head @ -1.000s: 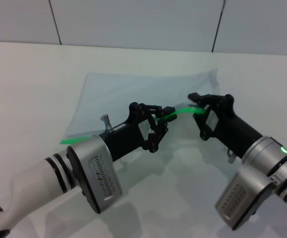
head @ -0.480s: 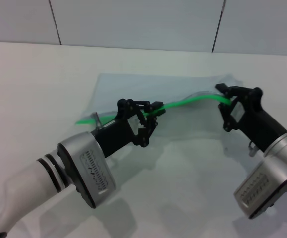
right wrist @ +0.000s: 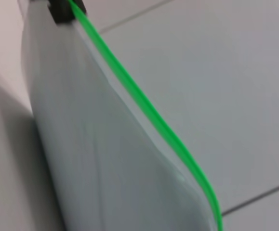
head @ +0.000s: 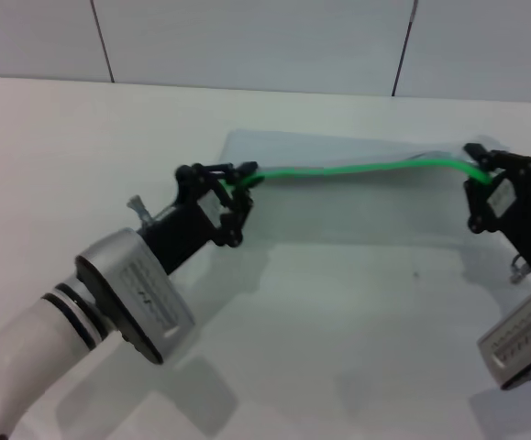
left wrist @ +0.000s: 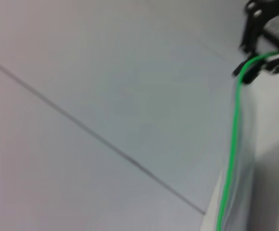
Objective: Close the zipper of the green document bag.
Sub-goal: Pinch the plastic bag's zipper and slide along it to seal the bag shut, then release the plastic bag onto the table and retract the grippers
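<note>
The green document bag (head: 357, 206) is a pale translucent pouch held up over the white table between both grippers. Its zipper (head: 357, 168), a thin bright green strip, runs nearly straight along the top edge. My left gripper (head: 244, 176) is shut on the strip's left end. My right gripper (head: 481, 158) is shut on its right end. No slider tab can be made out. The left wrist view follows the zipper (left wrist: 233, 144) away to the right gripper (left wrist: 255, 65). The right wrist view has the zipper (right wrist: 144, 108) and bag face (right wrist: 96, 144) leading to the left gripper (right wrist: 64, 9).
The white table (head: 338, 321) spreads out in front of the bag and to both sides of it. A pale tiled wall (head: 247, 37) with dark seams rises just behind the table's far edge.
The two grippers have drawn apart, the left one moving left and the right one moving right. The green strip went from a short curved piece to a long, nearly straight line.
</note>
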`<state>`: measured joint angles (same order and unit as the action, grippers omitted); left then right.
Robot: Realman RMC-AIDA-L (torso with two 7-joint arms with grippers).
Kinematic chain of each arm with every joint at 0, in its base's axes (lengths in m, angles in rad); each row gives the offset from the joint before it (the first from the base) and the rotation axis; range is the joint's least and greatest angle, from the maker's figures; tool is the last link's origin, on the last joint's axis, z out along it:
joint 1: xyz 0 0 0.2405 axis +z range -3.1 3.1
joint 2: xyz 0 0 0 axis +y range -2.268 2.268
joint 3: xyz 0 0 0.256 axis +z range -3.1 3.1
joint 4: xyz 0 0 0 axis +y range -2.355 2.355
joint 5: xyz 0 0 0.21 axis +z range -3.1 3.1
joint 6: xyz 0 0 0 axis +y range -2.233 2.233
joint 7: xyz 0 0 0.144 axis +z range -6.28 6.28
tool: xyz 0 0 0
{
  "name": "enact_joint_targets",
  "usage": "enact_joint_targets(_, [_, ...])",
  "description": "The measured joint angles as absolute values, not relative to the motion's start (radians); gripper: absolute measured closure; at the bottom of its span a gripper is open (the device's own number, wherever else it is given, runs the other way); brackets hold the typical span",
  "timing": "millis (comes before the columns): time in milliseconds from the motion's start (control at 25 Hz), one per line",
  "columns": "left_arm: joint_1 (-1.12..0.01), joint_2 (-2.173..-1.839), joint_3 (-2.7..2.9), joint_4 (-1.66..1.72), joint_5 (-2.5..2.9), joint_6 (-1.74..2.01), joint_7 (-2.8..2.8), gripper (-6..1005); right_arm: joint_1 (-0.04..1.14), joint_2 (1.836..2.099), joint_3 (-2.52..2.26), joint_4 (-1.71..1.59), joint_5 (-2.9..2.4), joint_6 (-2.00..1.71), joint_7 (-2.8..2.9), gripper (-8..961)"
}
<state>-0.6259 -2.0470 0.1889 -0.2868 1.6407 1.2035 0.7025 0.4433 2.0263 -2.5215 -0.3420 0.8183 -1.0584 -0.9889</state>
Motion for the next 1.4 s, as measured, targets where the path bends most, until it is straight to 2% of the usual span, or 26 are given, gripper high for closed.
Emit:
enact_joint_targets(200, [-0.607, -2.047, 0.132, -0.287, 1.641, 1.220, 0.701, 834, 0.437, 2.026, -2.491, -0.327, 0.818, -1.061, -0.984, 906])
enact_joint_targets(880, [-0.605, -2.046, 0.115, -0.295, 1.586, 1.385, 0.580, 800, 0.429, 2.028, -2.431, -0.288, 0.938, -1.164, -0.982, 783])
enact_joint_targets(1120, [-0.585, -2.043, 0.114, -0.279, 1.555, 1.521, 0.407, 558, 0.388, 2.029, -2.435, -0.279, 0.968, -1.334, -0.956, 722])
enact_joint_targets(1400, [-0.561, -2.042, 0.113, -0.242, 1.517, 1.584, 0.283, 483, 0.364, 2.029, -2.450, -0.276, 0.960, -1.482, -0.746, 545])
